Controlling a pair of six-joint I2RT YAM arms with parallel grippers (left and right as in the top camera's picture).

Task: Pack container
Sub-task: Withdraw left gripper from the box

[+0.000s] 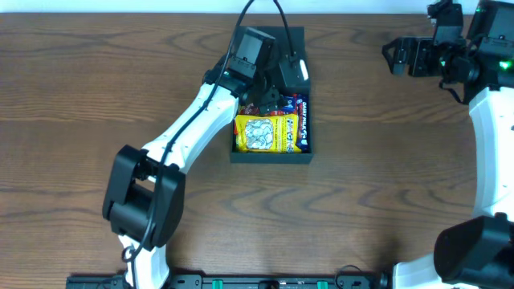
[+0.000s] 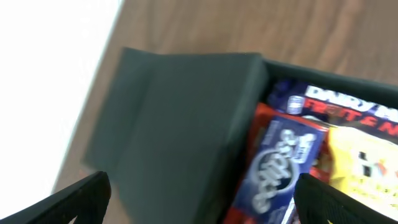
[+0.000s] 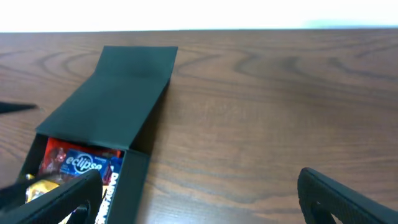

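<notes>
The dark teal container (image 1: 271,157) sits at the table's middle back with its flip lid (image 1: 291,50) open toward the far edge. Inside lie a yellow snack packet (image 1: 265,133), a blue Dairy Milk bar (image 1: 303,123), a red packet and a blue Eclipse packet (image 2: 277,163). My left gripper (image 1: 271,95) hovers over the box's far end near the lid hinge, open and empty; in the left wrist view its fingers (image 2: 202,202) straddle the lid (image 2: 171,118) and the Eclipse packet. My right gripper (image 1: 395,56) is open and empty at the far right, away from the box (image 3: 127,180).
The brown wood table (image 1: 385,177) surrounds the box. The table's far edge runs just behind the lid (image 3: 124,93). The right arm's white links (image 1: 490,144) stand along the right side.
</notes>
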